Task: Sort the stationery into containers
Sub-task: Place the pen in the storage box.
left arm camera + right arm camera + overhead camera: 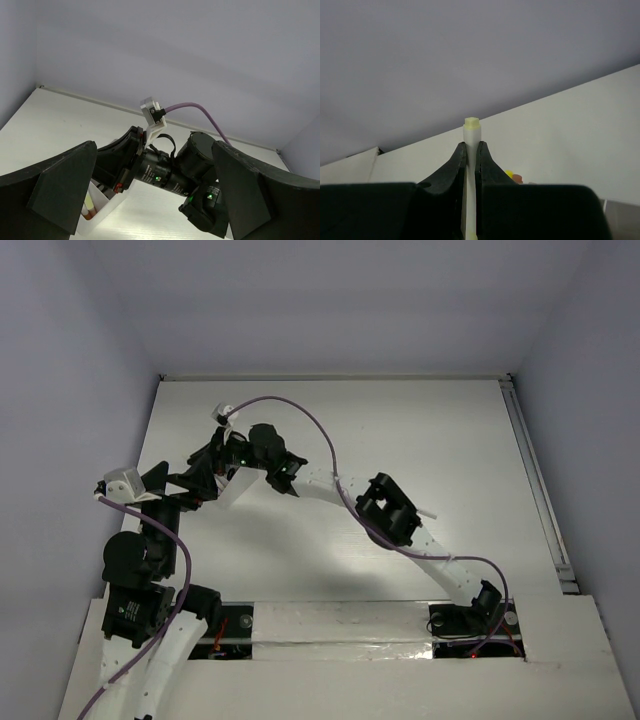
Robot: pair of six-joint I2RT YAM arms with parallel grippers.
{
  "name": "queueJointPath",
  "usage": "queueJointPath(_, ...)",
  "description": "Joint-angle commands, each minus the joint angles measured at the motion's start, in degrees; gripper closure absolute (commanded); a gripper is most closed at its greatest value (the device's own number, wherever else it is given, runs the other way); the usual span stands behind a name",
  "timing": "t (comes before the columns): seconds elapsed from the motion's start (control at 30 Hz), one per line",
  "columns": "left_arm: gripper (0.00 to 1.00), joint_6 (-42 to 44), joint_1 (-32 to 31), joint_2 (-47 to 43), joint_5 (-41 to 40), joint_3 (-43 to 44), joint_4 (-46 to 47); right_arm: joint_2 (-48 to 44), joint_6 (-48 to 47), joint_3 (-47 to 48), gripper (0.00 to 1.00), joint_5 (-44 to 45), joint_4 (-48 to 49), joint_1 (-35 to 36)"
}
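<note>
Jaws on my right gripper (471, 150) pinch a white stick (471, 131), yellow-tipped; my left gripper (154, 160) gapes wide, holding nothing.

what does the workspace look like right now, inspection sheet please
surface: white table, no damage seen
job's things: white stick with a yellowish tip is clamped in the right tool; compartment box holds coloured-tip sticks
clutter: nothing seen
tools: left tool open wide, empty; right tool shut on the white stick
cables: purple cable loops over the right arm
surroundings: pale walls on three sides
</note>
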Motion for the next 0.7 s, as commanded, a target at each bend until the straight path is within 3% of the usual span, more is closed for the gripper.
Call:
queueJointPath(0.0, 0.01, 0.11, -0.25, -0.28, 0.51, 0.52, 2.18, 2.03, -1.42, 3.44, 0.99, 1.57, 2.11, -0.20)
queueJointPath(0.23, 0.01, 0.11, -0.25, -0.10, 0.77, 0.43, 2.18, 1.86, -1.69, 2.74, 0.83, 1.84, 1.93, -0.20)
queueJointPath(0.33, 0.01, 0.11, -0.25, -0.10, 0.95, 0.52, 2.18, 0.81, -1.87, 1.77, 0.60, 1.84, 2.28, -0.20)
queueJointPath(0.47, 0.01, 0.11, -0.25, -0.10, 1.04, 0.43, 2.27, -1.03, -2.30, 0.80, 0.45, 1.49, 2.46, -0.20)
queueJointPath(0.67, 0.01, 0.19, -0.25, -0.01, 1.65, 0.25, 2.44, -6.48, -2.92, -4.28, 0.38, 0.87, 2.98, -0.72)
